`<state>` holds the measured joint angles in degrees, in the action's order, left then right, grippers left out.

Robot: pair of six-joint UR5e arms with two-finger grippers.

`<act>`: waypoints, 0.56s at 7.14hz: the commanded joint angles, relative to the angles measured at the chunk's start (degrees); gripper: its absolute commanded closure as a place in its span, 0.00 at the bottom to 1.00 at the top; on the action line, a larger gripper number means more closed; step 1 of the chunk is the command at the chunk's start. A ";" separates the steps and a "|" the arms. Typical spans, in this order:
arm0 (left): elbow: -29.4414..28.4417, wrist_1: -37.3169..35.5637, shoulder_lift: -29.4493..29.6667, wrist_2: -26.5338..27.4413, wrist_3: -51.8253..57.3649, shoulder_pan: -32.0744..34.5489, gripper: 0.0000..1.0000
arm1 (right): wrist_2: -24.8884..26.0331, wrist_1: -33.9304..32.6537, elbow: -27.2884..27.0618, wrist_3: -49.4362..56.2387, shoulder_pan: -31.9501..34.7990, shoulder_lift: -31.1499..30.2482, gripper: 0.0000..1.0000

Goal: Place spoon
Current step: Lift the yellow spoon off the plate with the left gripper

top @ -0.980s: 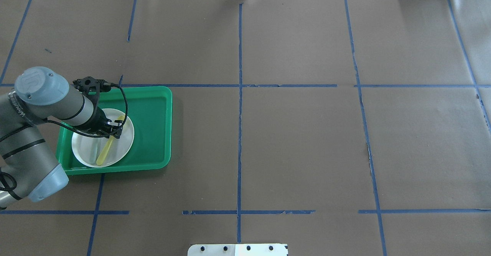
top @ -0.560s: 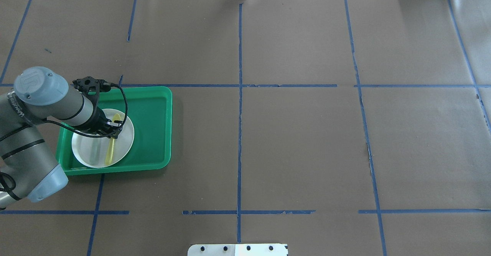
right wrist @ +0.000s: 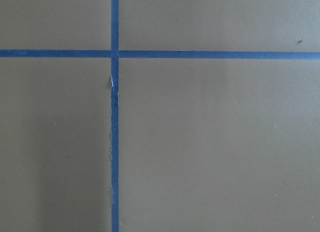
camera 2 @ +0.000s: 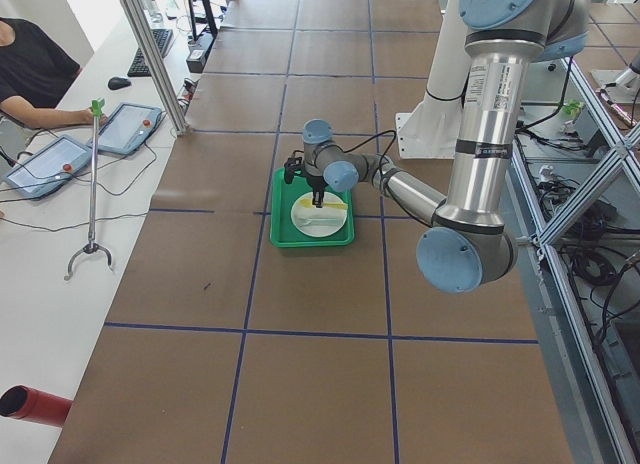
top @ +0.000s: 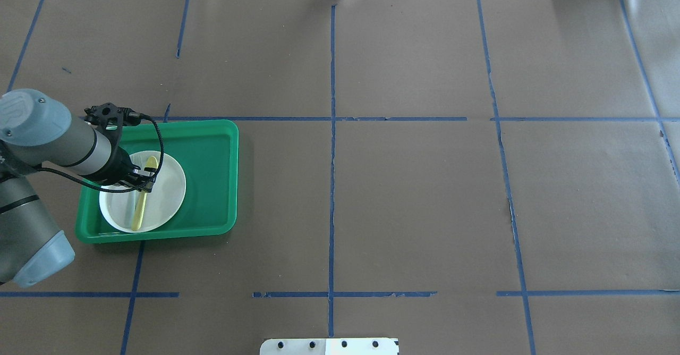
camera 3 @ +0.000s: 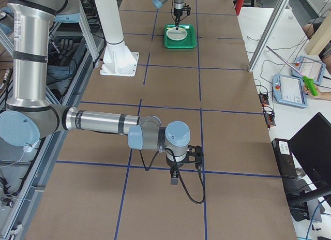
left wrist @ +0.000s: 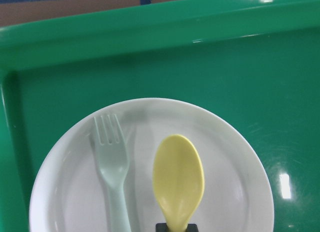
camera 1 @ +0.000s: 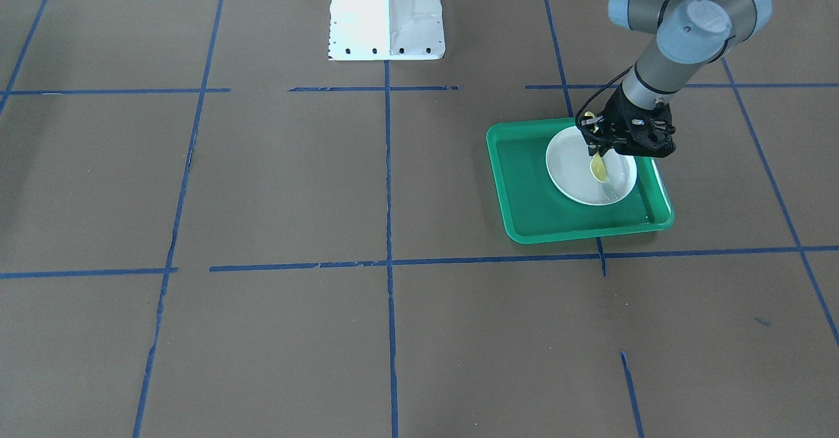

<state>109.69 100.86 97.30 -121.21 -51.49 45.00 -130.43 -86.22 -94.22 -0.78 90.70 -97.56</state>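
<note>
The left gripper (top: 147,178) has risen, holding the spoon (top: 140,209).

The left arm's hand (camera 2: 317,193) hangs over a white plate (camera 2: 314,223) in a green tray (camera 2: 281,222) near the centre of the brown counter (camera 2: 200,274). A yellow spoon (camera 2: 334,205) shows toward the plate's 1 o'clock edge. Jaw position: nearly closed, on the spoon. Two tablets (camera 2: 128,127) lie at 10 o'clock.

Fork (left wrist: 112,167) on wht plate (left wrist: 235,192), grn tray (left wrist: 150,67)
</note>
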 commanded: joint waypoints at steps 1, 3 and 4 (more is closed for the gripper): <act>1.85 -5.58 1.92 -1.04 2.19 2.55 1.00 | 0.00 0.00 0.00 -0.01 0.00 0.00 0.00; -0.69 -5.58 6.47 -1.04 -2.35 2.02 1.00 | 0.00 0.00 0.00 -0.01 0.00 0.00 0.00; -2.45 -5.58 9.89 -1.22 -7.08 1.76 1.00 | 0.00 0.00 0.00 0.08 0.00 0.00 0.00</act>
<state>109.18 95.37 103.43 -122.29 -53.75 47.02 -130.43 -86.20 -94.22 -0.78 90.70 -97.56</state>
